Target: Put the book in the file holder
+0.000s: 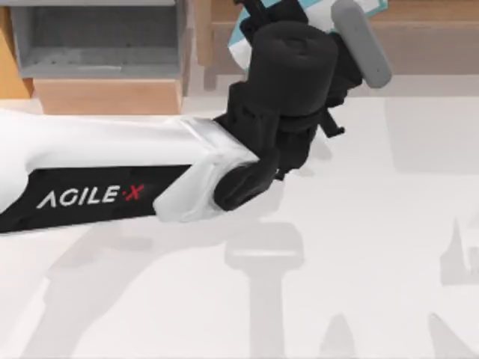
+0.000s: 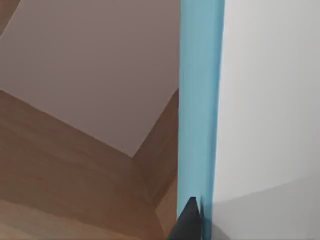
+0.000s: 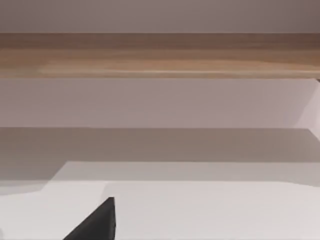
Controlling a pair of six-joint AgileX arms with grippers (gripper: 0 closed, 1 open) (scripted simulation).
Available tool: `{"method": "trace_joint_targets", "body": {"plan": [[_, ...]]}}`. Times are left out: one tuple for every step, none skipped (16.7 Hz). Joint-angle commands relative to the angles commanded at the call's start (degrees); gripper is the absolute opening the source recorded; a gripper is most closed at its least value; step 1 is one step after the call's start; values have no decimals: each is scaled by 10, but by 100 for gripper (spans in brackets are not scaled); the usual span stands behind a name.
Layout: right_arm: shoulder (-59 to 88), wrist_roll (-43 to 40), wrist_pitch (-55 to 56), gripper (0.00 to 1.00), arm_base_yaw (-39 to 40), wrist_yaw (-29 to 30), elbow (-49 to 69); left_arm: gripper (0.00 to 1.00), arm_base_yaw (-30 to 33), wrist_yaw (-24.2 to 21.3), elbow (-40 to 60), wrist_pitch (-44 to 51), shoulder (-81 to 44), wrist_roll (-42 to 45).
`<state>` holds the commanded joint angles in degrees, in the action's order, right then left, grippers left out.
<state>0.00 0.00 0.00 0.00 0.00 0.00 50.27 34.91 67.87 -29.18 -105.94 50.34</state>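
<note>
"AGILE·X" on left arm (image 1: 112, 179); left gripper (image 2: 190, 220) pinching book (image 2: 200, 100) beside file holder (image 1: 97, 45).

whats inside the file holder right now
In the top view the file holder shows bare grey walls and floor in its visible part; its upper part is cut off by the picture edge. The book is outside it, to its right, largely covered by the left arm's wrist.
</note>
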Motion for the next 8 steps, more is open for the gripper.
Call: {"method": "trace_joint_targets", "body": {"plan": [[0, 0, 0, 100, 0, 0, 0, 0, 0, -7, -42, -7, 24, 26], [0, 0, 0, 100, 0, 0, 0, 0, -3, -15, -81, -14, 44, 50], [0, 0, 0, 100, 0, 0, 0, 0, -7, -23, -118, -20, 63, 73], [0, 0, 0, 100, 0, 0, 0, 0, -12, -32, -152, -26, 80, 96], [0, 0, 0, 100, 0, 0, 0, 0, -19, -42, -181, -31, 95, 117], [0, 0, 0, 100, 0, 0, 0, 0, -28, -52, -209, -37, 109, 137], [0, 0, 0, 100, 0, 0, 0, 0, -38, -62, -233, -42, 121, 157], [0, 0, 0, 100, 0, 0, 0, 0, -51, -73, -255, -48, 131, 175]]}}
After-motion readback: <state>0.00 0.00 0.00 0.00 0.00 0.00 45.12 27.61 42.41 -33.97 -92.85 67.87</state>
